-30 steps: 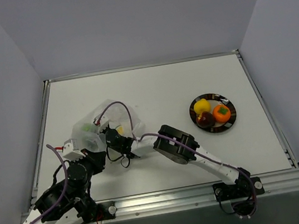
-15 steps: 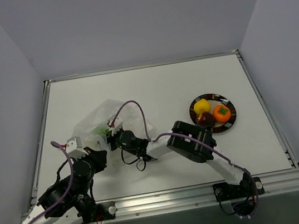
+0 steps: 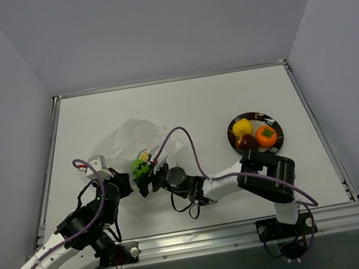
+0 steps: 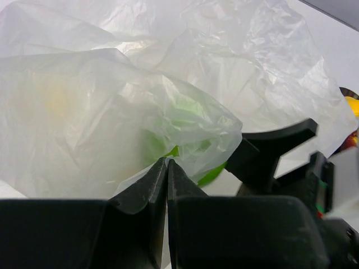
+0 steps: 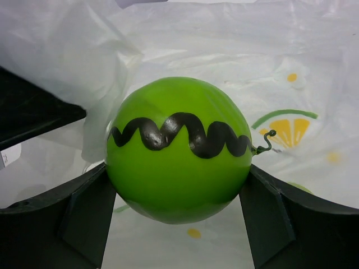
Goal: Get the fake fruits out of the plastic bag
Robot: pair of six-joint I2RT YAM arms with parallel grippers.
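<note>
Now the bag (image 3: 129, 136) lies crumpled on the left half of the table (image 3: 202, 104), its near edge toward the arms. The left gripper (image 4: 167, 168) has its fingers pressed together on a fold of that near edge, with the thin plastic pinched between the tips. Just to its right, the right gripper (image 5: 178, 190) clamps a melon (image 5: 178, 140) between its two fingers, one on each side of the ball.

The melon is round and bright green, with a black wavy band and a small curly stem on one side. From above it sits at the bag's near edge, between the two wrists. That view does not show whether it is quite clear of the plastic. The right wrist view shows it bare, with nothing over it and the bag's citrus print behind it. In the left wrist view, green shows blurred through a layer of bag.

Well apart, on the right side of the table, a dark plate (image 3: 261, 154) holds a yellow fruit (image 3: 242, 126), an orange fruit (image 3: 265, 136) and a dark red fruit (image 3: 247, 142), close together.
</note>
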